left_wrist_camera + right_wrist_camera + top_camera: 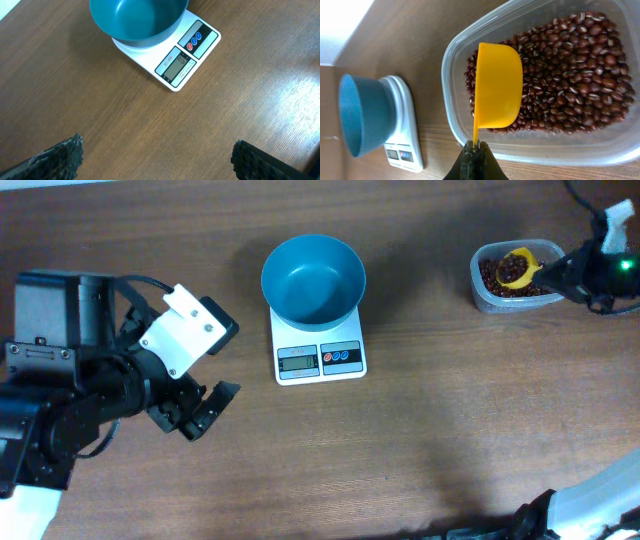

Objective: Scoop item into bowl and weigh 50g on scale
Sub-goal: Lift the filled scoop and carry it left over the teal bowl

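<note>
- Bowl (313,277): plain teal-blue, inside and out.
- Scale (320,336): white, with a grey display and blue and red buttons.
- Beans (580,75): dark reddish-brown, many with a pale streak.
- Scoop (497,85): bright yellow.
- Tub (451,120): clear, colourless.
- Surface (450,430): brown, streaked with wood grain.
- Left end effector (205,410): black.

**Wood grain, plastics, slick beans**

The table (450,430) shows brown wood grain, smooth with a soft sheen. The bowl (313,278) is teal plastic, smooth and faintly glossy. The scale (320,332) is shiny white plastic. The tub (451,115) is thin, clear plastic. The scoop (497,85) is smooth yellow plastic, nearly matt. The beans (570,75) have slick reddish-brown skins.
</note>
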`<state>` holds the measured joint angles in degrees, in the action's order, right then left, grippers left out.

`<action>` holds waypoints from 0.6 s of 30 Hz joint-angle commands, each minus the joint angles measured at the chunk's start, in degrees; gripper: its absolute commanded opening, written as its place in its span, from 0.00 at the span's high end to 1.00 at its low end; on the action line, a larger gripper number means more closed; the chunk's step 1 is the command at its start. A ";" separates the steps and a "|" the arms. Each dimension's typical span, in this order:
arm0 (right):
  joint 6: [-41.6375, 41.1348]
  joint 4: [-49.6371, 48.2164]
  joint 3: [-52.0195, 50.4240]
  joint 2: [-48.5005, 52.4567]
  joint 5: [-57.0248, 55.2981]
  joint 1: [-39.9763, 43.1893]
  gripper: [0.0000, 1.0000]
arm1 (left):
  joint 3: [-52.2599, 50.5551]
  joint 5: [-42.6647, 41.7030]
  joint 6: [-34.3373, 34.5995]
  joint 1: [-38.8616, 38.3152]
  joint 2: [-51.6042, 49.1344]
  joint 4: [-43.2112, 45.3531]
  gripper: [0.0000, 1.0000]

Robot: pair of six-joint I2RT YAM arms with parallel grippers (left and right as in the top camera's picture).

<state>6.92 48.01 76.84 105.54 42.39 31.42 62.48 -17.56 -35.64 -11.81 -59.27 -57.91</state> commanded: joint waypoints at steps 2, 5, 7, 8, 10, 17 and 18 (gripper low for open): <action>2.08 -0.20 2.80 -1.77 -2.60 -0.24 0.96 | 1.11 -0.04 -0.87 0.26 -0.02 -0.07 0.01; 1.66 1.51 2.89 -1.79 -2.16 1.16 0.96 | 1.11 -0.04 -0.87 0.26 -0.02 -0.07 0.01; 1.66 2.62 2.89 -1.79 0.09 2.32 0.96 | 1.11 -0.04 -0.87 0.26 -0.02 -0.07 0.01; 1.62 2.82 2.89 -1.79 1.18 2.91 0.96 | 1.11 -0.04 -0.87 0.26 -0.02 -0.07 0.01; -0.55 3.04 2.89 -1.79 4.68 4.87 0.96 | 1.11 -0.04 -0.87 0.26 -0.02 -0.07 0.01; -3.34 6.29 2.89 -1.79 13.64 10.29 0.96 | 1.11 -0.04 -0.87 0.26 -0.02 -0.07 0.01; -3.34 6.91 2.89 -1.79 14.40 10.29 0.96 | 1.11 -0.04 -0.87 0.26 -0.02 -0.07 0.01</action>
<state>4.05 54.22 78.48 105.49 52.34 41.60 62.48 -17.56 -35.64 -11.81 -59.27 -57.91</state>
